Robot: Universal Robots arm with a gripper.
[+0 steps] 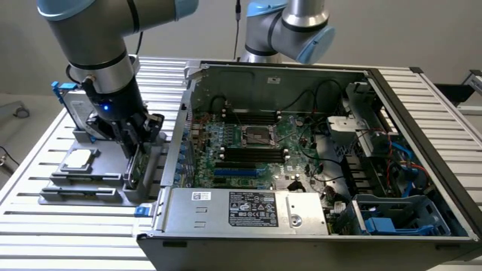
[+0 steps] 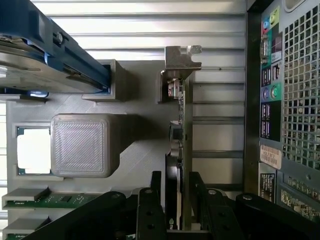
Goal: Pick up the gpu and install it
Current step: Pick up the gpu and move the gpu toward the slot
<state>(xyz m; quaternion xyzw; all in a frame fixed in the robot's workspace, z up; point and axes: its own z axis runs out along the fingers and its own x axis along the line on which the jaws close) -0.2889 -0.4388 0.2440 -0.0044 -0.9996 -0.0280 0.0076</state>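
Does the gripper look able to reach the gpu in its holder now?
Likely yes: the gripper is right at the gpu, which stands on edge in the holder, nothing covering it; the hard drive stands apart.

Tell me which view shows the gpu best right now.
Wrist view: the gpu stands edge-on in the grey holder, green board edge and silver bracket plain, gripper at one end. In the exterior view the gripper covers most of the gpu; just a green sliver shows.

gpu (image 2: 185, 131) bracket: apparently bare, dull metal
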